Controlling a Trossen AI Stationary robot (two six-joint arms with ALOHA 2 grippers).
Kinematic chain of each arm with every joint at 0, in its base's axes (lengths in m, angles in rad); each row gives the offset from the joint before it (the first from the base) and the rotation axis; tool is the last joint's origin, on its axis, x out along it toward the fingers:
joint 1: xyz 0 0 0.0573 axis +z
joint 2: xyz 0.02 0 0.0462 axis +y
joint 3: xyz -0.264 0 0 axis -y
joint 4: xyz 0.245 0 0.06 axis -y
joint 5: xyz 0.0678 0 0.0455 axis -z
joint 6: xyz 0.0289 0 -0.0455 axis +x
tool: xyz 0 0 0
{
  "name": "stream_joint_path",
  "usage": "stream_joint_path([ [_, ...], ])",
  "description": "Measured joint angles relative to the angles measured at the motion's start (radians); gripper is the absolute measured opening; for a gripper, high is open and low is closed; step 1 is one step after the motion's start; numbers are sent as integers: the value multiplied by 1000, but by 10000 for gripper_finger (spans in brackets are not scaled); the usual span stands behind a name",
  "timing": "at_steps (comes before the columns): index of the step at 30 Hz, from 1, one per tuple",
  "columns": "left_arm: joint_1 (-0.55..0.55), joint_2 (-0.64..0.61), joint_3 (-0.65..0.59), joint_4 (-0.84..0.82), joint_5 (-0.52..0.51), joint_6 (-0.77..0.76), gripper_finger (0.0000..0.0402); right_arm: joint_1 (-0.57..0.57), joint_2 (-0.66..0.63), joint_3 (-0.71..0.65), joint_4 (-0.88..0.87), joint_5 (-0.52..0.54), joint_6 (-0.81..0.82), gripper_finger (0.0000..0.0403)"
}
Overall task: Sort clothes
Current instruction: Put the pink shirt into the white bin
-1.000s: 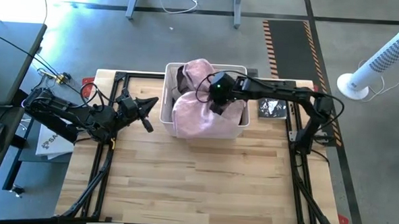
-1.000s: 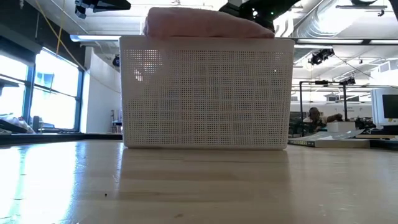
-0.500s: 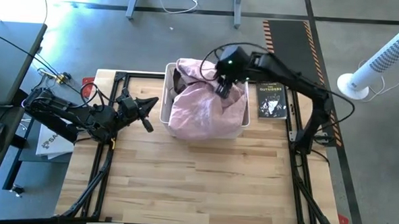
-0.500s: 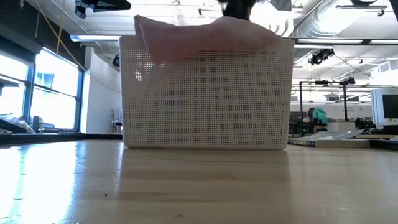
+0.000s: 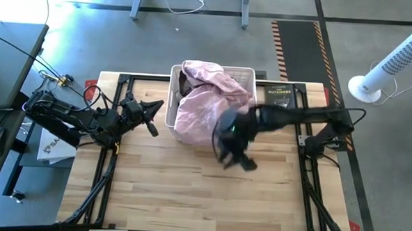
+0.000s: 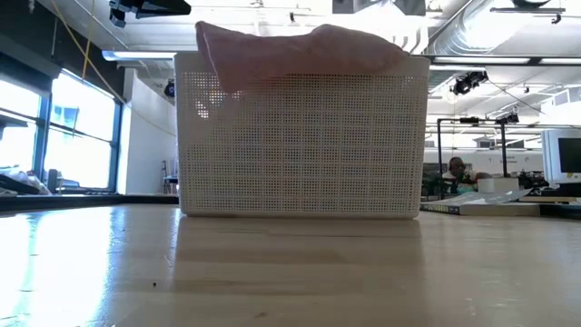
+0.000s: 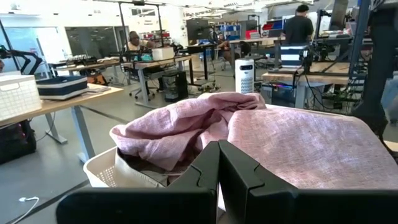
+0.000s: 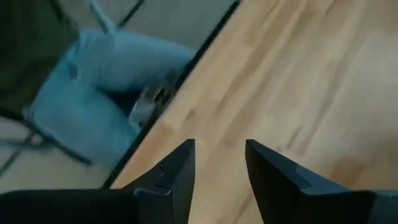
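While the left gripper [image 5: 152, 120] waits just left of the white basket [image 5: 173, 100] with fingers [image 7: 208, 168] pressed together and empty, the right gripper [image 5: 235, 158] hangs over bare table [image 5: 189, 191] in front of the basket, fingers [image 8: 180, 168] parted, nothing between them. The pale pink garment [image 5: 206, 101] is heaped on the basket, spilling over its front rim, with something dark [image 5: 183, 86] under it at the left.

Count from the top view: one white basket [image 5: 172, 114] at 12 o'clock on the bench [image 5: 202, 192]. One pale pink garment [image 5: 205, 101] heaped over it, one dark garment [image 5: 185, 81] under that; others hidden, can't count. One black book [image 5: 279, 95] at 1 o'clock. My two hands: left hand [image 5: 153, 106], right hand [image 5: 233, 158].
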Motion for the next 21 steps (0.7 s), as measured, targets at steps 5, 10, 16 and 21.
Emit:
stream_joint_path([
  [5,0,0,0,0,0,0,0,62,2,-172,102,366,83,137],
  [10,0,0,0,0,0,0,0,64,1,-184,122,961,99,137],
  [16,0,0,0,0,-1,1,0,7,-6,-80,269,1125,-14,137],
  [21,0,0,0,0,0,-18,0,-169,-6,-27,289,1005,46,137],
])
